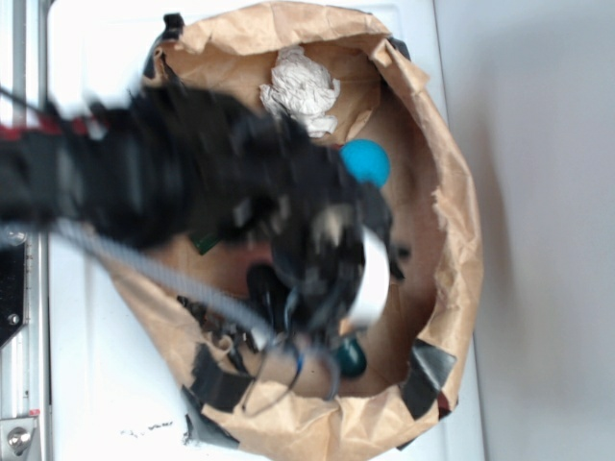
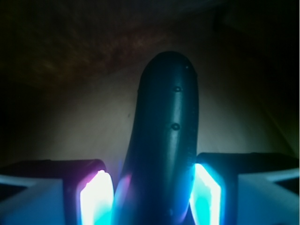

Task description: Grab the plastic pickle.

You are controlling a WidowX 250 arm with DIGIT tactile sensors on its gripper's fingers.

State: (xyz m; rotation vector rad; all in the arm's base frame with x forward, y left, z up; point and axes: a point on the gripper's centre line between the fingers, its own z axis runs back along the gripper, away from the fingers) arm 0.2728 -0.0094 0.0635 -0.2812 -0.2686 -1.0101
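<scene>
Wrist view: plastic pickle [image 2: 166, 140] sits lengthwise between the jaws, dark green, glossy, slightly curved, small dimples along its length. Rounded far end points away from the camera, near end runs out of the bottom of the frame. Both glowing fingertip pads [image 2: 96, 199] sit right against its sides, left and right, no visible gap. So the gripper [image 2: 152, 201] is clamped on the pickle. Background there is dim brownish paper, badly lit, no detail.

Exterior view: arm is motion-blurred, black mass coming in from the left over a crumpled brown paper bag [image 1: 452, 221] opened flat like a basin on the white table [image 1: 96, 384]. Gripper [image 1: 336, 341] is over the lower middle of the bag. A small dark green rounded end shows at its tip, the pickle [image 1: 350, 358]; can't tell if it touches the paper.

Also in the bag:
- blue ball [image 1: 366, 161], near the arm's upper edge
- crumpled white paper wad [image 1: 301, 91], at the top
- black tape patches [image 1: 428, 376] on the lower rim

Grey cable [image 1: 154, 271] trails from the arm across the left side of the bag.
</scene>
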